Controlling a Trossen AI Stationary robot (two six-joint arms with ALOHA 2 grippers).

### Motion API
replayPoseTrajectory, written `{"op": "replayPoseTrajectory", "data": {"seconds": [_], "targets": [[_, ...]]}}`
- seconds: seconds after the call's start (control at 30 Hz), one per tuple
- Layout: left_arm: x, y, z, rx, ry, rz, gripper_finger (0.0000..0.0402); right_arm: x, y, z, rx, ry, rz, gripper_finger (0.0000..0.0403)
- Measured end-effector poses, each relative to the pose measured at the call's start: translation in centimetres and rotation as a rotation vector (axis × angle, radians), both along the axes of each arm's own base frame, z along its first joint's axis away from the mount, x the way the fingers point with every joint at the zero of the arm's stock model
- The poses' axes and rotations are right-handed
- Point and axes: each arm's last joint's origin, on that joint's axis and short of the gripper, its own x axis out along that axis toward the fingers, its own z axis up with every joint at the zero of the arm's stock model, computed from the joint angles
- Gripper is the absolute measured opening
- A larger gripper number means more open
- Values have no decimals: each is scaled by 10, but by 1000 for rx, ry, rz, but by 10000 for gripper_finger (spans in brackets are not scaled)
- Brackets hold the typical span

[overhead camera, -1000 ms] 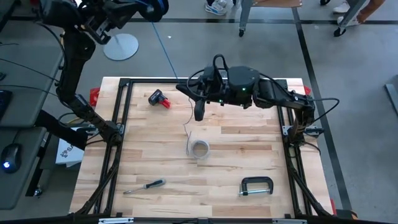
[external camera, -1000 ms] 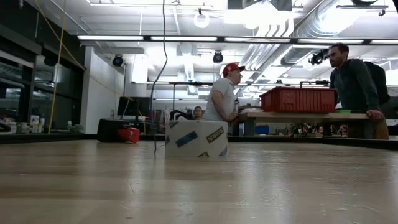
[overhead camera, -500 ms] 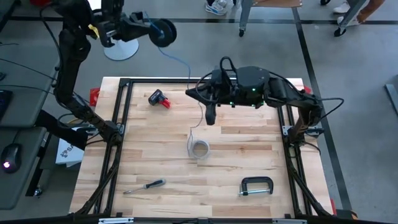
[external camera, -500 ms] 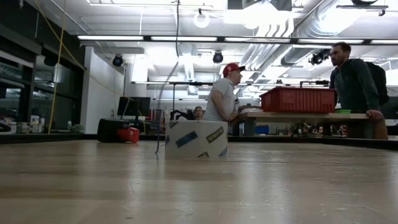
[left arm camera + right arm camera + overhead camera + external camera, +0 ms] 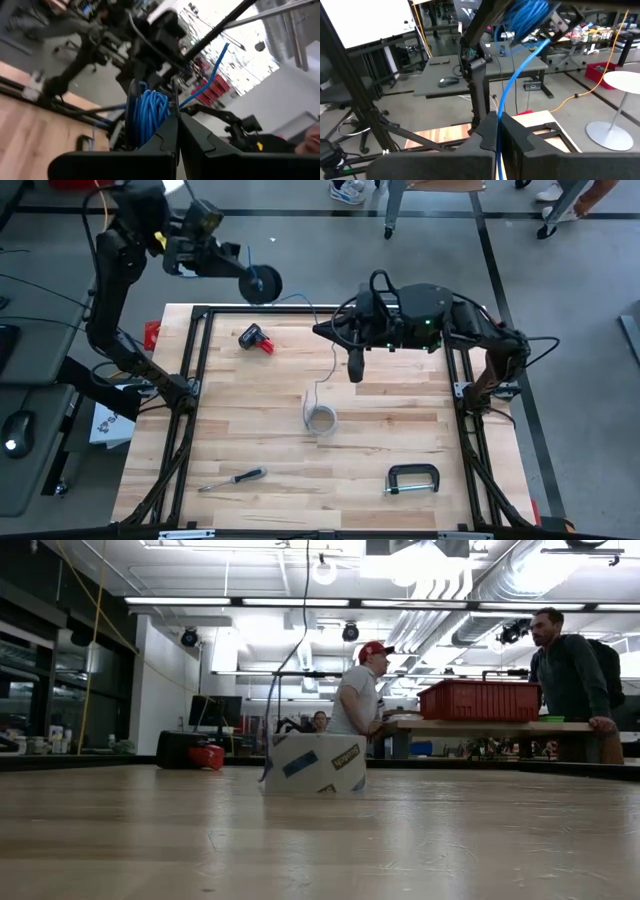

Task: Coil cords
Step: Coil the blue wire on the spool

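Blue cord (image 5: 263, 283): wound into a coil at the left pincer, raised beyond the counter's far-left corner; a strand (image 5: 300, 301) runs from the coil to the right pincer, seen up close in the right wrist view (image 5: 520, 70).
Blue cord's tail: hangs from the right pincer down to the tape roll.
Left pincer (image 5: 177, 135): fingers closed, clamped on the blue cord coil (image 5: 147, 112).
Right pincer (image 5: 354, 370): fingers closed, pinching the blue cord, above the counter's far half.
Tape roll (image 5: 321, 420): near mid-counter (image 5: 250, 430).
Red-and-black object (image 5: 257, 339): far-left area.
Screwdriver (image 5: 232, 478): near-left area.
Black clamp (image 5: 412, 479): near-right area.
People (image 5: 362, 690): in the room behind.
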Motion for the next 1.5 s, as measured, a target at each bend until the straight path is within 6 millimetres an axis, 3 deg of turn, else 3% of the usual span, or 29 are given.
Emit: {"op": "replayPoseTrajectory", "data": {"seconds": [0.57, 1.03, 1.3, 1.5], "targets": [[28, -19, -20, -32, 133, -60, 0, -1, 1, 6, -26, -50, 56, 0], [29, -15, 3, 49, -63, -18, 0, -4, 5, 4, 56, -21, 105, 0], [22, -1, 3, 92, -76, 100, 0, -6, 18, 4, 43, -17, 152, 0], [20, 1, -7, 27, 24, 109, 0, -11, 21, 10, 25, -54, 168, 0]]}}
